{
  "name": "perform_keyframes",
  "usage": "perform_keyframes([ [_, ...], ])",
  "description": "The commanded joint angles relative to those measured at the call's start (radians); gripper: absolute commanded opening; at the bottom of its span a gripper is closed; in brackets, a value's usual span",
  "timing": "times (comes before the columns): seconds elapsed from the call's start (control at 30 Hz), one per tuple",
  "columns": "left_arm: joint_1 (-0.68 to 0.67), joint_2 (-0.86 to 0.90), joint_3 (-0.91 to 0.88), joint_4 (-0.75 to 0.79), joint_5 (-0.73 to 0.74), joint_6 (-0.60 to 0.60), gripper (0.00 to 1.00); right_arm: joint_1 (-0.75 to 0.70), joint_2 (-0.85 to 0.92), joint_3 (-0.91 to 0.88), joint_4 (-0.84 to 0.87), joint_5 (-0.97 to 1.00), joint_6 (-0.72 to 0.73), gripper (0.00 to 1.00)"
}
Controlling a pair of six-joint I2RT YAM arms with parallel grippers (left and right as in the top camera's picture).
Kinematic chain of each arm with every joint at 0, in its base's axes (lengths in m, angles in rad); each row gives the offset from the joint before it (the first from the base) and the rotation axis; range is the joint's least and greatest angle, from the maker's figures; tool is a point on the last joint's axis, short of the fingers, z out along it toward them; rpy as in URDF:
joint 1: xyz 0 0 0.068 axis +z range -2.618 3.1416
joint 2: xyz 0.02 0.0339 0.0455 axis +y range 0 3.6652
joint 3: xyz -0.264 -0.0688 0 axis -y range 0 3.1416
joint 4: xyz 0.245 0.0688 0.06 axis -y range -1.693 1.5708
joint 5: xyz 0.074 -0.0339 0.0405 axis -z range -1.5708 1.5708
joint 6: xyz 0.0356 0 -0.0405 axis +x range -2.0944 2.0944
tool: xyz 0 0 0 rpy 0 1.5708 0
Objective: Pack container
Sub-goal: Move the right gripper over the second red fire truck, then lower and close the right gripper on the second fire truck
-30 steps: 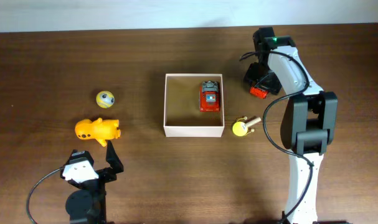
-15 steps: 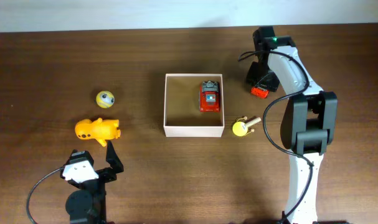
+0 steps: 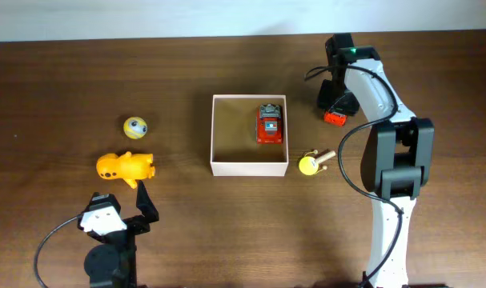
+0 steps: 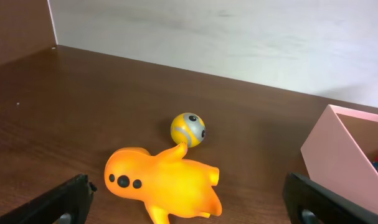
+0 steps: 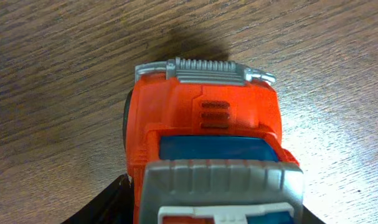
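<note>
Container: the container point(image 3: 251, 169) sat at the centre of the overhead frame on the brown table point(image 3: 186, 64); that middle spot probably let either arm reach it.
Container's facing: its open top faced straight up; its walls ran parallel to the frame edges; being square, it had no long axis to speak of.
Already packed: a red truck point(image 3: 269, 125) lay inside along the right wall, toward the upper right corner; its length ran up and down the frame, with the grey end toward the top.
Right gripper: the right gripper point(image 3: 336, 110) hung over an orange truck point(image 5: 207, 130) on the table, to the upper right of the box and clear of its wall; the jaws stood on either side of the truck, probably to lift it for packing; whether they pressed on it could not be told.
Orange truck's heading: in the right wrist view it stood upright, roof to the camera; its grille pointed to the top of the frame and its length ran top to bottom.
Left gripper: the left gripper point(image 3: 124, 206) sat at the lower left with its jaws spread wide and nothing in them; it faced an orange figure point(image 4: 164, 186), likely its next pick; a yellow ball point(image 4: 188, 129) lay beyond that.
Left over: a yellow peg toy point(image 3: 311, 163) lay just off the box's lower right corner; by my judgement, four toys were not yet packed.
</note>
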Motion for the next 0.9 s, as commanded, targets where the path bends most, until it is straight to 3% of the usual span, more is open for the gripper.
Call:
perform_keyframes([
  [0.0,0.001,-0.008,-0.009,0.003,0.015,-0.001,0.99,-0.003,0.003,-0.005,0.004,0.005,-0.016,0.50],
  [0.33,0.001,-0.008,-0.009,0.003,0.015,-0.001,0.99,-0.003,-0.025,0.003,0.003,-0.011,-0.025,0.51],
  [0.87,0.001,-0.008,-0.009,0.003,0.015,-0.001,0.99,-0.003,-0.088,0.098,-0.039,-0.134,-0.180,0.52],
])
